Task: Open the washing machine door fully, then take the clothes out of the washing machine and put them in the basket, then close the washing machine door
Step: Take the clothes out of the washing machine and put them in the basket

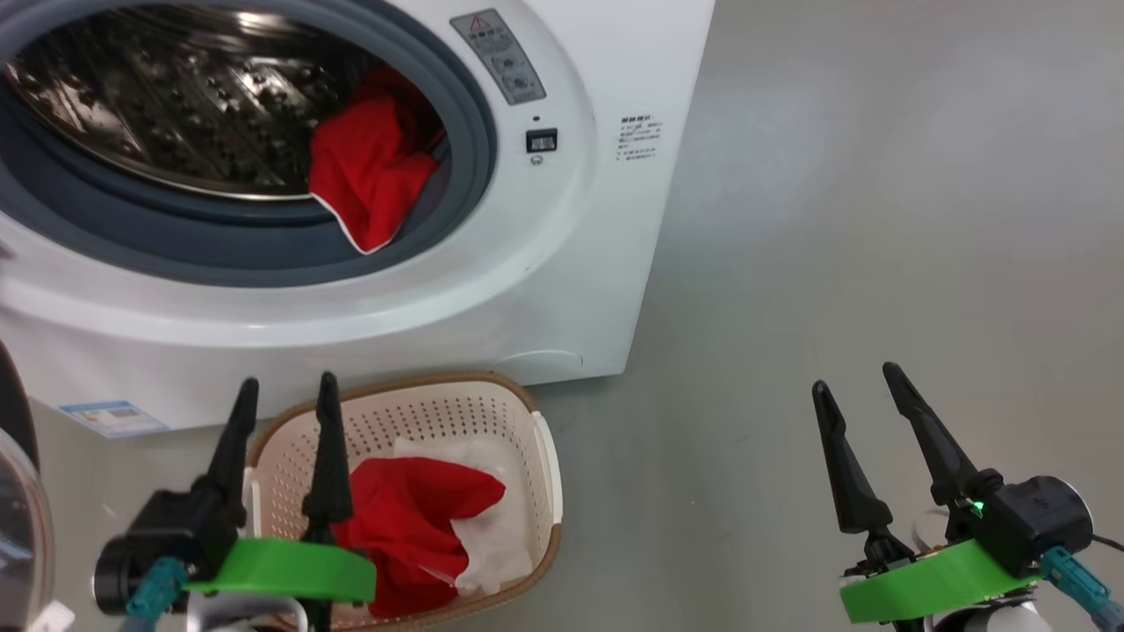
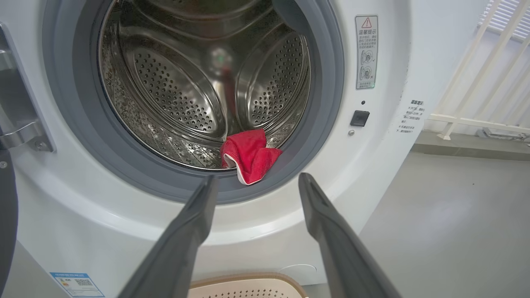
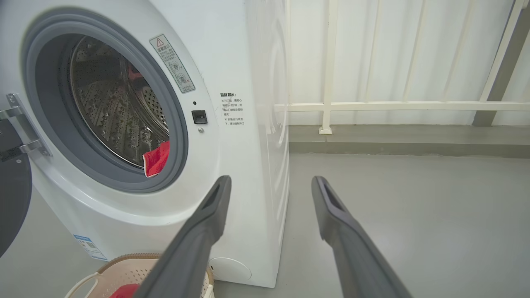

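Grey floor [image 1: 878, 219] carries the white front-loading washing machine [image 1: 562, 263], its round glossy black door [image 3: 12, 198] swung open. One bright red garment [image 1: 373, 171] lies over the steel drum [image 1: 176, 105] at its front lip. Red and white cloth [image 1: 413, 518] lies in the cream perforated plastic basket [image 1: 439, 412] just before the machine. Left gripper [image 1: 288, 379] hangs over the basket's left rim, right gripper [image 1: 853, 376] over floor; both jaws apart, empty.

The white washing machine [image 1: 571, 263] stands with its black door [image 3: 12, 198] swung open at the left. A red garment [image 1: 373, 171] with white trim drapes from the steel drum [image 1: 176, 96] over the grey seal [image 1: 219, 246]. Just in front sits the cream basket [image 1: 421, 417], holding red and white clothes [image 1: 413, 527].
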